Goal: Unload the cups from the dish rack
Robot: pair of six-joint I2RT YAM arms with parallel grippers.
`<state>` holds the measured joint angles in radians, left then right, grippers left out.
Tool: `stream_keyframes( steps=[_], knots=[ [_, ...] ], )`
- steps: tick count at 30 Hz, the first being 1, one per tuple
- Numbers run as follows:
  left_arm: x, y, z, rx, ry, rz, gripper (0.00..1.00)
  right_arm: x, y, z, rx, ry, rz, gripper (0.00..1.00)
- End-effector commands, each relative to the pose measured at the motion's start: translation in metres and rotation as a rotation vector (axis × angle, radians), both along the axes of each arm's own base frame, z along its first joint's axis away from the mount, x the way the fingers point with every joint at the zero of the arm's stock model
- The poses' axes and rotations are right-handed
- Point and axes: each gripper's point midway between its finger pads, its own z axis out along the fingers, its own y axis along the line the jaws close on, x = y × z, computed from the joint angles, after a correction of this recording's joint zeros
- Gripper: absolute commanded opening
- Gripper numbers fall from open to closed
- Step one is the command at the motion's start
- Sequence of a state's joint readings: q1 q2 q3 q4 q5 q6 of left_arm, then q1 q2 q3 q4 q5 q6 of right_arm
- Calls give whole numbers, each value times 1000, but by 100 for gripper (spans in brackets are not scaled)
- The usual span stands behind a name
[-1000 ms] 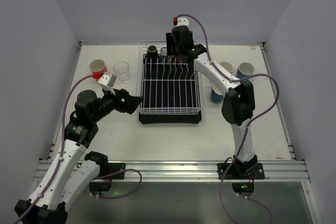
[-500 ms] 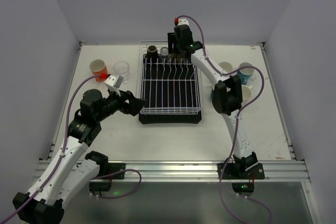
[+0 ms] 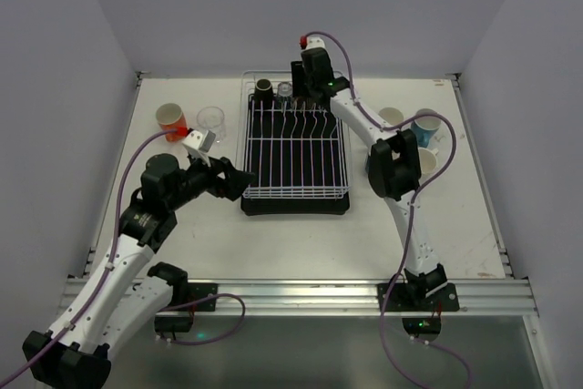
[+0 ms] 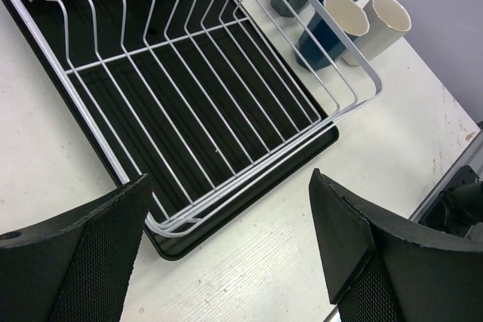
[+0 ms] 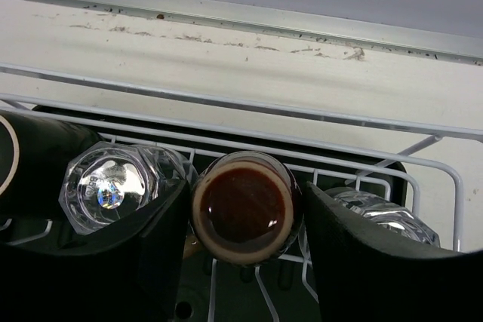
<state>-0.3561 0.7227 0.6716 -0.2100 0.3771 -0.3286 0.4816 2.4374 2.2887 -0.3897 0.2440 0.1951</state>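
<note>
Here, my left gripper hangs wide open and empty at the near left corner of the dish rack. At the rack's far end, my right gripper straddles a brown cup, a clear glass just beside it; I cannot tell whether the fingers are pressing on it.

Black round cup cut off by the left edge, clear faceted glass tumbler half hidden behind a black finger of the right gripper, white wire dish rack cropped at bottom.
</note>
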Motion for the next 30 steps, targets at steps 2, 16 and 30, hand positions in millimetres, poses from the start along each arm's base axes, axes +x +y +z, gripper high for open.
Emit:
stream_keyframes(
  steps=[2, 16, 30],
  knots=[
    [3, -2, 10, 0, -44, -5, 88, 0, -3, 92, 61, -204, 9, 34],
    [2, -15, 41, -117, -58, -43, 88, -61, -4, 231, 321, -437, 105, 33],
    [12, -58, 88, -469, -25, -207, 82, -235, -8, 215, 844, -309, 354, 32]
  ],
)
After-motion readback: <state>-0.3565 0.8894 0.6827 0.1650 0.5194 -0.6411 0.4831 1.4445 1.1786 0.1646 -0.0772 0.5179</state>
